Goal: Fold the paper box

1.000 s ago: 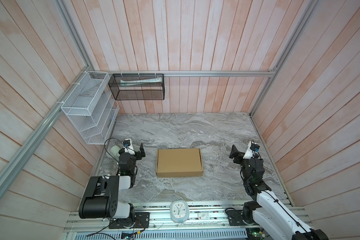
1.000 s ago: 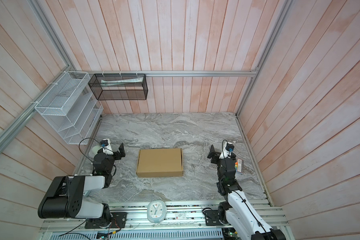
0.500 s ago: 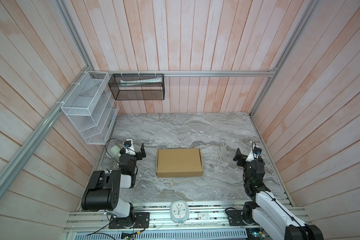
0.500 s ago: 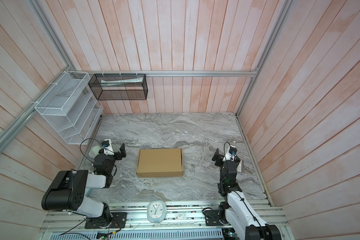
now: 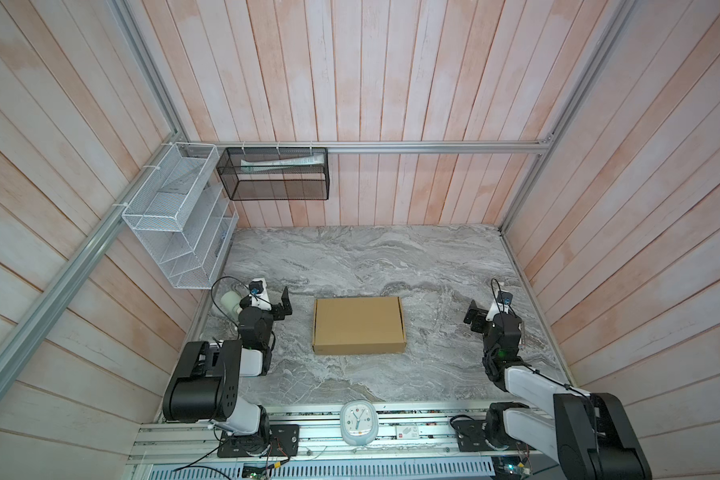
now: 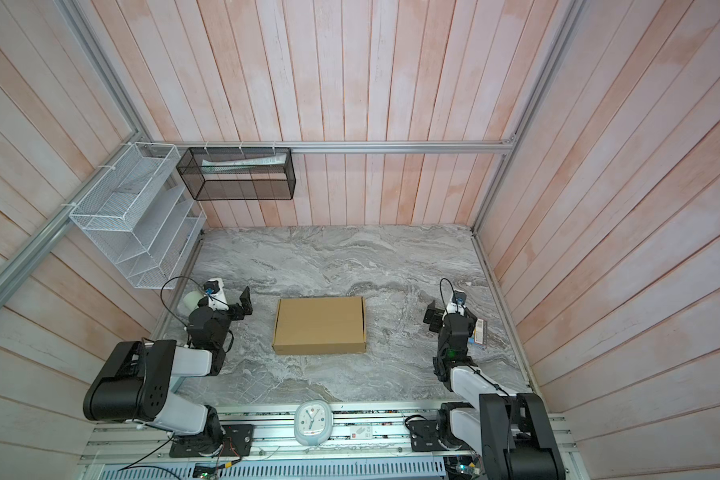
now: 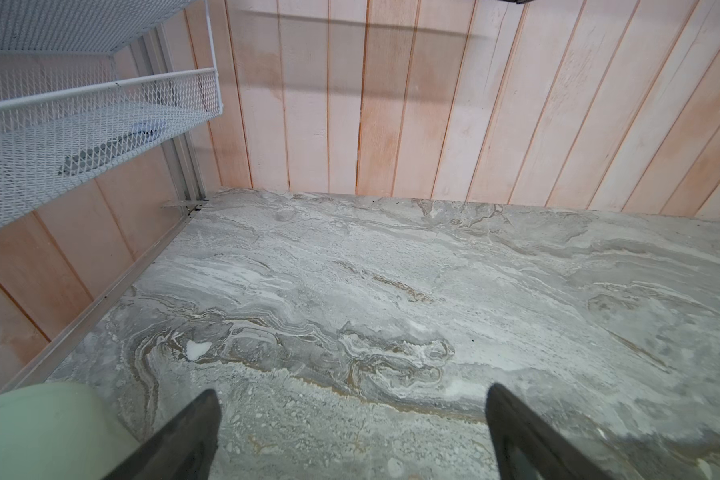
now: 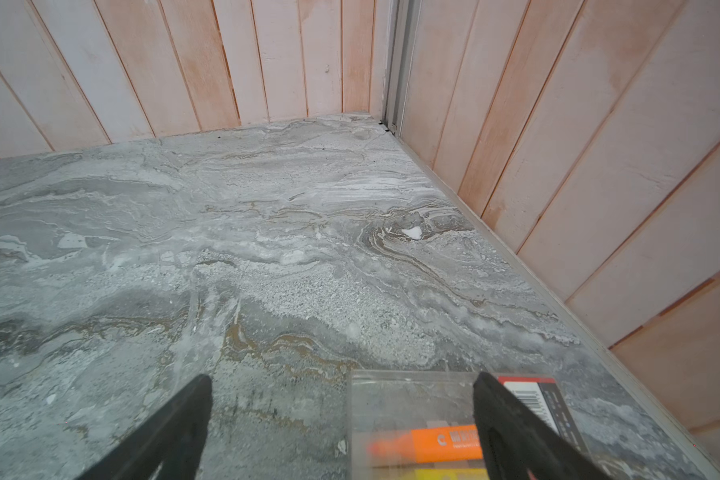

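Clock [image 5: 358,422] on near rail. Paper box [image 5: 358,325] folded shut, flat mid table [image 5: 350,257]. L gripper [image 7: 350,390] left of it, R gripper [image 8: 341,377] right over marker pack [image 8: 412,415]; both jaws wide, empty. Mesh basket [image 5: 275,174] far wall.

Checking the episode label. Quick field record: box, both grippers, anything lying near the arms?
paper box: closed shallow mailer, flat on the marble table, midway between the arms
left gripper: open, empty, clear of the box
right gripper: open, empty, clear of the box
by left gripper: pale green cylinder
by right gripper: clear marker case, orange marker inside
fold status: looks complete, no loose flaps visible in both top views
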You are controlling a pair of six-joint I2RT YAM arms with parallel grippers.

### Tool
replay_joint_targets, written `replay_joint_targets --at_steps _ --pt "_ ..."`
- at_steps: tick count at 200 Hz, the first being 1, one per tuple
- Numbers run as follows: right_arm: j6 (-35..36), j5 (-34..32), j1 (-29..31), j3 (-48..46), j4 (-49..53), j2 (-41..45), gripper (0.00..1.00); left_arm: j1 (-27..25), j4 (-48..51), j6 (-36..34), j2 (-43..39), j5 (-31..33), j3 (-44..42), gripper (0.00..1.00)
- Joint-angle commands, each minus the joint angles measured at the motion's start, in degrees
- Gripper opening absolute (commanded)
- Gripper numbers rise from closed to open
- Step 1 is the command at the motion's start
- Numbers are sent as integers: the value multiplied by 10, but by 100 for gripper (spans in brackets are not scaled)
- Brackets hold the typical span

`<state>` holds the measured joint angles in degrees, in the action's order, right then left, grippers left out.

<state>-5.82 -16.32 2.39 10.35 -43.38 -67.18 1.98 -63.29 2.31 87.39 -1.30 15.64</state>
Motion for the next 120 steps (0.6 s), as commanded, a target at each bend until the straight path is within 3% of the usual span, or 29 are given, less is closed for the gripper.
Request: replay_joint_targets --at_steps 1,120 --pt "13 8 -5 22 -53 -29 98 0 5 -11 8 -3 12 100" --pt "46 42 -12 59 -176 -147 98 -1 6 -10 8 -1 12 100"
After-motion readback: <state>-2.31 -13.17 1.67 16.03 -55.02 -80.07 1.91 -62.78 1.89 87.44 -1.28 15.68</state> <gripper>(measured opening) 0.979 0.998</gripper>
